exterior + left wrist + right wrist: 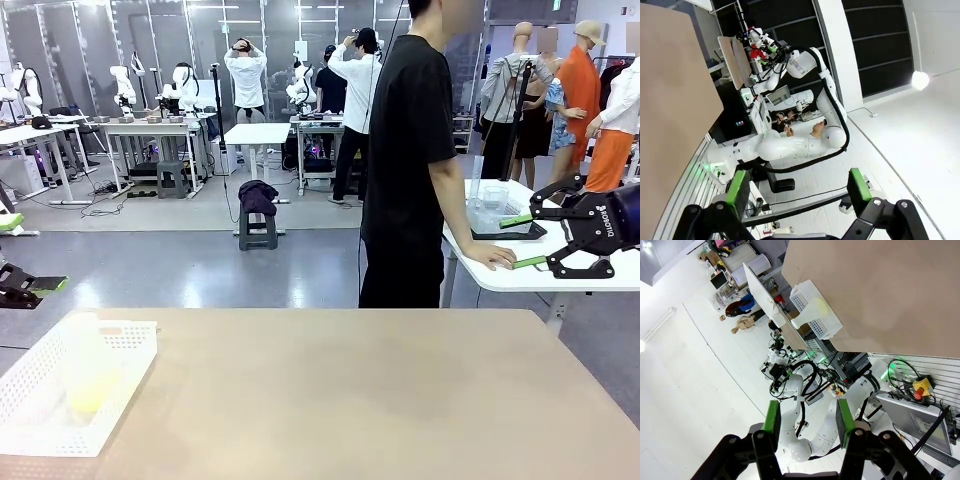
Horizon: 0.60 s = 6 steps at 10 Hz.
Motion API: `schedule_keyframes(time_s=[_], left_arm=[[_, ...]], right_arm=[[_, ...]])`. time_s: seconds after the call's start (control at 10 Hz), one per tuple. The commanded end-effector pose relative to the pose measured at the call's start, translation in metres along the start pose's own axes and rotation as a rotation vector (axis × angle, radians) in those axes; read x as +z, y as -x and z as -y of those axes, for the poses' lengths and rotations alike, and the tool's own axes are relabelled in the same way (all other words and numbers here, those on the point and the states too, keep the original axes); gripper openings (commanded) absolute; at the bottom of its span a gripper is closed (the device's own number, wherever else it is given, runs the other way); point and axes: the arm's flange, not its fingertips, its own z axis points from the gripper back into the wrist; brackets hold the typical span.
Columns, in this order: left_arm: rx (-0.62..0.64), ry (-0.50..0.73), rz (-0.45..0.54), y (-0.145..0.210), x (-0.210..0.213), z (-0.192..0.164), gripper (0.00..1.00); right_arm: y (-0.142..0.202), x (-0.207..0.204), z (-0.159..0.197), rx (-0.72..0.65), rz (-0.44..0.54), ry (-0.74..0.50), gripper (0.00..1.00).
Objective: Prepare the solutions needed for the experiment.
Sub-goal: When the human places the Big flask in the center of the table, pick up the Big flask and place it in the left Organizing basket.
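A white perforated basket (130,345) sits at the front left of the tan table (380,390). In it stands a translucent plastic container (84,350) holding the solutions (88,397), a pale yellow liquid at its bottom. The right wrist view shows the basket (827,327) and the yellowish container (820,305) far off. My left gripper (30,254) hovers off the table's left side, open and empty; its own view shows the left gripper (799,186) pointing away from the table. My right gripper (522,241) hangs off the right side, jaws apart and empty, and the right gripper (808,418) looks the same in its own view.
A person in a black T-shirt (405,150) stands at the far side, turned right, one hand (490,258) resting on a neighbouring white table (600,275) that carries a clear container (487,208).
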Motion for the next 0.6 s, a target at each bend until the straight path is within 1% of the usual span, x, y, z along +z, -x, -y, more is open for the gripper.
schedule_keyframes(time_s=[0.0, 0.5], left_arm=[[-0.004, -0.002, -0.002, 0.0001, -0.0009, 0.001, 1.0], [-0.004, -0.002, -0.002, 0.0001, -0.0009, 0.001, 1.0]], right_arm=[[0.001, 0.0006, -0.001, 0.007, -0.007, -0.011, 0.57], [0.001, 0.0006, -0.001, 0.007, -0.007, -0.011, 0.57]])
